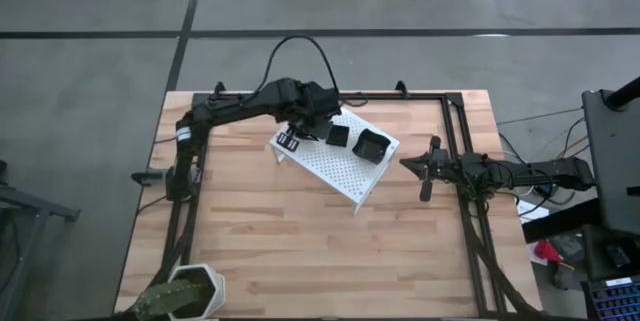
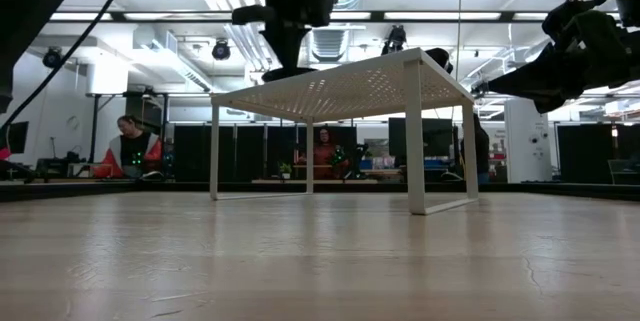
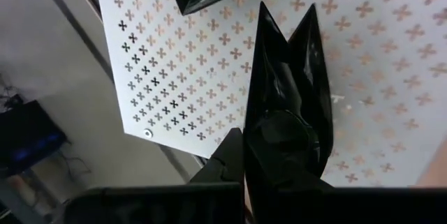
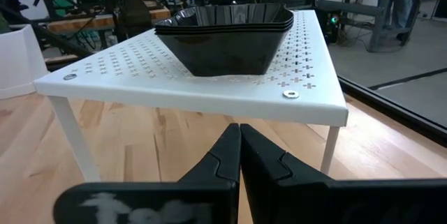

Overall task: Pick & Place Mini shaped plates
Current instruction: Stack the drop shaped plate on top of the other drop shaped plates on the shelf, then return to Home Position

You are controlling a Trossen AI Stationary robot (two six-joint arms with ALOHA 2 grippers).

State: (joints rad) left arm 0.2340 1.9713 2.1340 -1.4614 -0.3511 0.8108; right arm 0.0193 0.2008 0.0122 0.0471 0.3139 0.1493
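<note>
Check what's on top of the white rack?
On the white rack: a stack of wavy square plates, a smaller black dish and small flat squares. The left gripper covers the far corner.

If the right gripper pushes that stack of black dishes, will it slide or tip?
Probably slide: the dishes look glossy and the rack top is smooth. Tipping seems unlikely, since the stack is low, wide and nested. Near the edge it might fall and chip.
</note>
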